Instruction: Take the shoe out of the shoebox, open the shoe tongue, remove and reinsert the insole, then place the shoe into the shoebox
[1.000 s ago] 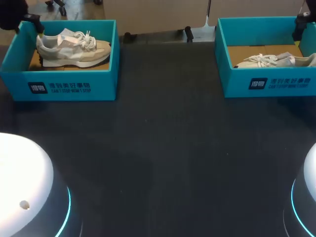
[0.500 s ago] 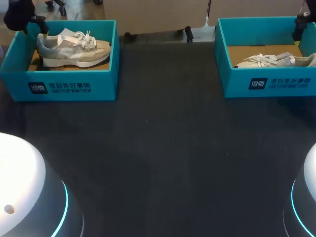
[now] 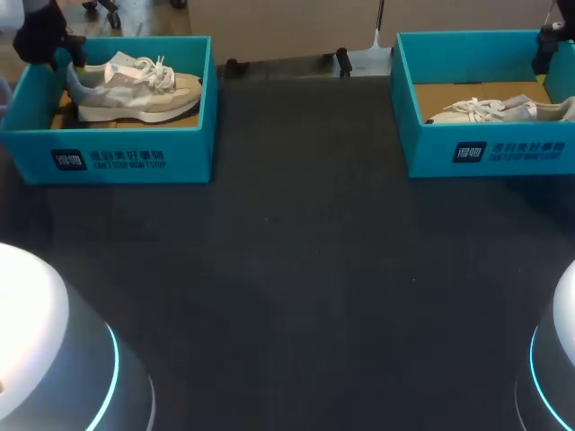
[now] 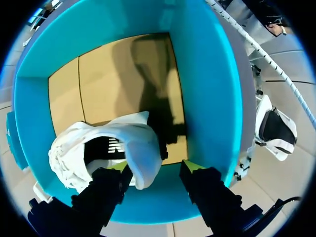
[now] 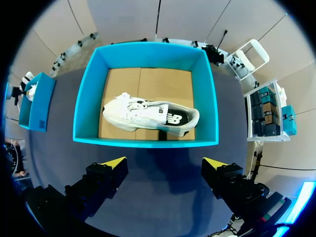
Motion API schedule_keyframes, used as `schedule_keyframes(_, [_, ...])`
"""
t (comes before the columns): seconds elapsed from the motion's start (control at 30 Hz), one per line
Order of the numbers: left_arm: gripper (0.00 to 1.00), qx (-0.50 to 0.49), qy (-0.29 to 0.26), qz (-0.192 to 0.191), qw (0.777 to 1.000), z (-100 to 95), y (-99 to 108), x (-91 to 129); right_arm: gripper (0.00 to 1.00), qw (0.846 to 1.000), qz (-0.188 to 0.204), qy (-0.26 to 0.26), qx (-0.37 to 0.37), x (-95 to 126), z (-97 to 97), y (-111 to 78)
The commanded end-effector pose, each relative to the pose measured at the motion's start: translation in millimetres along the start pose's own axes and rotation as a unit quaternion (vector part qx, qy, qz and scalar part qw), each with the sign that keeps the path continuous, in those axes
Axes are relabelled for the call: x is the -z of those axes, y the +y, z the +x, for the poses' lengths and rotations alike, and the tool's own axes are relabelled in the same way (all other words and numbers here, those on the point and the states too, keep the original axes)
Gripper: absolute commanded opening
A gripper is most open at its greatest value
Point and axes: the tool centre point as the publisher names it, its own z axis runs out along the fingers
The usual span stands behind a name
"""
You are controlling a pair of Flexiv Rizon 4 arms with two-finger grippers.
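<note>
The white-and-grey lace-up trainer (image 4: 140, 148) lies in the open teal cardboard shoebox (image 4: 212, 98), heel between the spread fingers of the left gripper (image 4: 154, 167); these should be sunk astride the heel collar and closed firmly before lifting. The right gripper (image 5: 165, 163) is held spread too

A robot lab: a dark table (image 3: 305, 269) carries a left shoebox (image 3: 135, 157) and a right shoebox (image 3: 503, 153) at its far corners (same blue kind), with the left arm (image 3: 45, 332) and right arm (image 3: 559, 350) at its near corners.
</note>
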Motion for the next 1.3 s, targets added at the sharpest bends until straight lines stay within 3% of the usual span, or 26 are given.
schedule_keyframes(0.03, [0.58,-0.007,-0.005,0.007,1.0,-0.6,6.3,-11.2,1.0,1.0,0.0,-0.001,0.0,0.0,0.1,-0.3])
schedule_keyframes(0.17, [0.63,-0.002,-0.005,0.011,1.0,-3.9,4.6,-15.2,1.0,1.0,0.0,-0.001,0.0,0.0,0.1,-0.3])
schedule_keyframes(0.23, [0.6,0.004,-0.006,0.013,1.0,-4.2,4.1,-17.1,1.0,1.0,0.0,-0.001,0.0,0.0,0.1,-0.3])
schedule_keyframes(0.27, [0.62,0.009,-0.001,0.015,1.0,-4.6,2.6,-19.1,1.0,1.0,0.0,-0.001,0.0,0.0,0.1,-0.3])
schedule_keyframes(0.37, [0.82,0.012,-0.002,0.021,1.0,-5.1,-0.3,-21.6,1.0,1.0,0.0,-0.001,0.0,0.0,0.1,-0.3])
schedule_keyframes(0.5, [0.84,0.016,-0.002,0.025,1.0,-6.3,-3.3,-23.6,1.0,1.0,0.0,-0.001,0.0,0.0,0.1,-0.3])
schedule_keyframes(0.83, [0.75,0.038,-0.015,0.052,0.998,-8.3,-7.9,-30.3,1.0,1.0,0.0,-0.001,0.0,0.0,0.1,-0.3])
schedule_keyframes(0.9, [0.69,0.038,-0.012,0.053,0.998,-8.1,-8.1,-31.1,1.0,1.0,0.0,-0.001,0.0,0.0,0.1,-0.3])
schedule_keyframes(1.07, [0.68,0.042,-0.006,0.06,0.997,-6.5,-8.0,-35.0,1.0,1.0,0.0,-0.001,0.0,0.0,0.1,-0.3])
schedule_keyframes(1.3, [0.49,0.038,-0.006,0.062,0.997,-4.8,-6.6,-35.3,1.0,1.0,0.0,-0.001,0.0,0.0,0.1,-0.3])
